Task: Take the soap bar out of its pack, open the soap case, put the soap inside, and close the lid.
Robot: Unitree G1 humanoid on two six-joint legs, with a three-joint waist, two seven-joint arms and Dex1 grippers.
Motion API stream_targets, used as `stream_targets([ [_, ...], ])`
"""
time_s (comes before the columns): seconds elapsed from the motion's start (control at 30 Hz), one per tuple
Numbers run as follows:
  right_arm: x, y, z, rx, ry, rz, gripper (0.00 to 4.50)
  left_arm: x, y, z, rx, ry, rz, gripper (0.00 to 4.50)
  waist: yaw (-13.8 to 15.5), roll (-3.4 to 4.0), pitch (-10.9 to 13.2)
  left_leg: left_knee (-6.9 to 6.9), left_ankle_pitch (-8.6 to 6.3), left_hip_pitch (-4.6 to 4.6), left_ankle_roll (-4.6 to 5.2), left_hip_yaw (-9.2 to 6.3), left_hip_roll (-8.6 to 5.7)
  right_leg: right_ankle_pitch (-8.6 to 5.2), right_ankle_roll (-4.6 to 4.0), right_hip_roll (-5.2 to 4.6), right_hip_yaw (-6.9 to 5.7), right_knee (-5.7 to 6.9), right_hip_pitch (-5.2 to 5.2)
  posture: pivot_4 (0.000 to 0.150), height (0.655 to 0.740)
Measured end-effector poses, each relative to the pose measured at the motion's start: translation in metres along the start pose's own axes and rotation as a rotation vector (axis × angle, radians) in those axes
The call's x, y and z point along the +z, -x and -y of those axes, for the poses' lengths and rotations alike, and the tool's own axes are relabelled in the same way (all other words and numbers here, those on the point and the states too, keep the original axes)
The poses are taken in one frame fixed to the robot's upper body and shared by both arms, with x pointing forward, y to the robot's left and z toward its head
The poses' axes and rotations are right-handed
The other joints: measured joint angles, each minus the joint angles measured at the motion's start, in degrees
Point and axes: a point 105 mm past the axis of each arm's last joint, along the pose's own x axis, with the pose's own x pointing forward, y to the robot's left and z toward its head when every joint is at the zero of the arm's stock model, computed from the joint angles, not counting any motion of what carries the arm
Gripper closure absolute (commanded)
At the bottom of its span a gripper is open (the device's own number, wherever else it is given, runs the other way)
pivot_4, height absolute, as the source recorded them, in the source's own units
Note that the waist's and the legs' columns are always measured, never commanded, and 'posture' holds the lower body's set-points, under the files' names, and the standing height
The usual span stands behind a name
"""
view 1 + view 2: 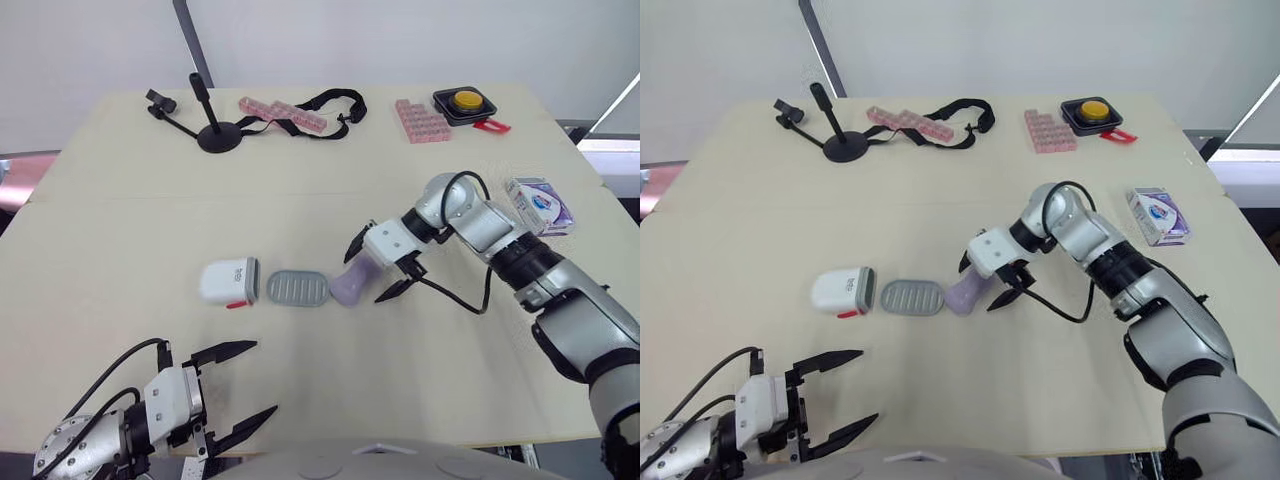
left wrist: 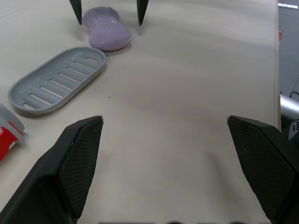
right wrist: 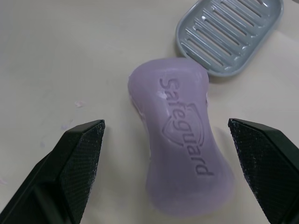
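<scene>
Near edge, robot's left: L gripper (image 1: 266, 376) hovers over bare table (image 1: 400, 380), fingers spread wide, holding nothing. No contact w/ any item.

Mid-table, row of three, running left to right:
- White case (image 1: 225, 281) w/ grey end and red tab (image 1: 237, 304), lying on the table and separate from the tray.
- Grey slotted tray (image 1: 298, 288), oval, lying flat w/ slots up, just beside the case.
- Soap (image 3: 182, 154), purple bar, unwrapped and flat on the table, embossed "Safeguard" face up. One end sits at the tray's rim; cannot tell whether touching or a hair apart. Soap is not on the tray and not in the case.

R gripper (image 1: 361, 278) is positioned over the soap, fingers spread, one on either side of the bar. Wrist view shows both fingers (image 3: 74, 163) clear of the soap's sides; no grip.

Right side, beyond R arm: soap pack (image 1: 540, 205), white/purple box near the table edge, well apart from the soap.

Far edge, left to right: black stand (image 1: 215, 135) w/ round base; pink compartment strip (image 1: 283, 113); black strap (image 1: 330, 102) looped beside it; pink compartment block (image 1: 420, 121); black holder w/ yellow button (image 1: 464, 103); small red piece (image 1: 492, 126) just beside the holder.
</scene>
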Motion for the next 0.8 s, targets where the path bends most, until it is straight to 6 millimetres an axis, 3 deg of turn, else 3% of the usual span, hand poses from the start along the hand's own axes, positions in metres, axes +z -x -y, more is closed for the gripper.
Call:
stream_targets([
  [0.43,-0.005,-0.009,0.009,0.06,0.006,-0.027,0.0,0.005,-0.009,-0.004,0.033,-0.018,0.017,0.0,-0.06,0.01,0.01,0.01,0.0,-0.05,0.0,0.01,0.06,-0.03,-0.05,-0.01,-0.02,0.06,-0.08,0.15,0.7096],
  [0.7,-0.004,-0.011,0.011,0.075,0.04,-0.028,2.6,0.01,-0.014,-0.005,0.031,-0.024,0.021,0.0,-0.08,0.02,0.01,0.01,0.0,-0.05,-0.01,0.01,0.06,-0.04,-0.07,-0.03,-0.03,0.12,-0.11,0.15,0.7096],
  [0.8,-0.005,-0.007,0.011,0.074,0.041,-0.041,2.72,0.011,-0.015,-0.006,0.038,-0.024,0.02,0.0,-0.06,0.0,0.0,0.03,0.01,-0.06,-0.01,0.01,0.06,-0.04,-0.07,-0.02,-0.03,0.12,-0.11,0.15,0.7096],
])
